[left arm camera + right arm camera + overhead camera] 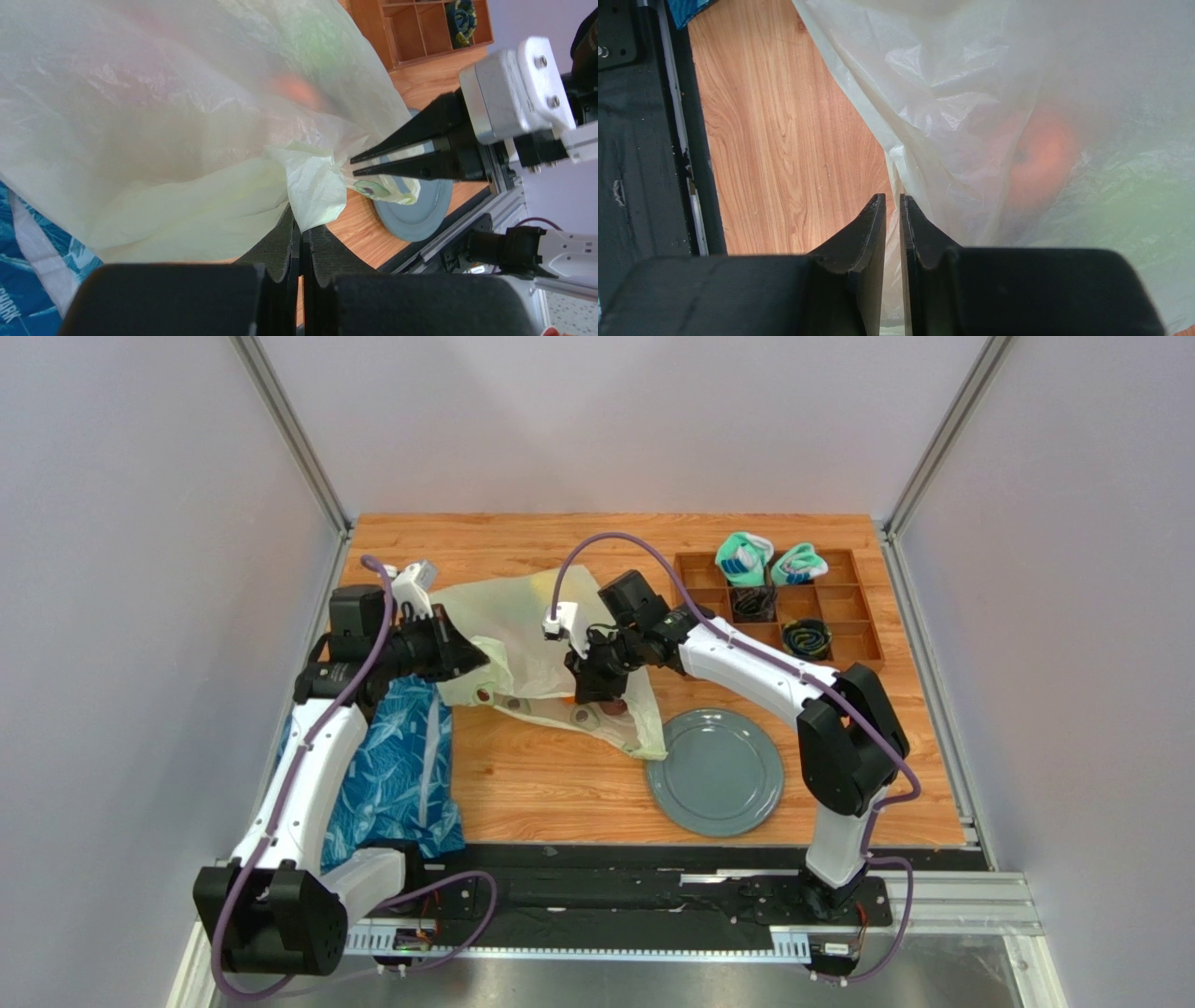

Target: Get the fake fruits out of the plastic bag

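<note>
The pale yellow-green plastic bag [526, 623] hangs stretched between both grippers above the wooden table. My left gripper [470, 661] is shut on a fold of the bag's edge, seen in the left wrist view [300, 222]. My right gripper [592, 679] is shut on the bag's thin film, seen in the right wrist view [892, 199]; its fingers [410, 155] pinch an unprinted part. An orange-red fruit [1046, 150] shows blurred through the bag, also in the left wrist view [298, 87]. A green blur [1151, 210] lies beside it. Other fruits are hidden.
A grey plate [716, 770] lies at the front right, just beside the bag's lower corner. A blue leaf-patterned bag [400, 770] lies at the left under my left arm. A wooden compartment tray [839, 609] at the back right holds rolled teal-and-white socks [744, 557].
</note>
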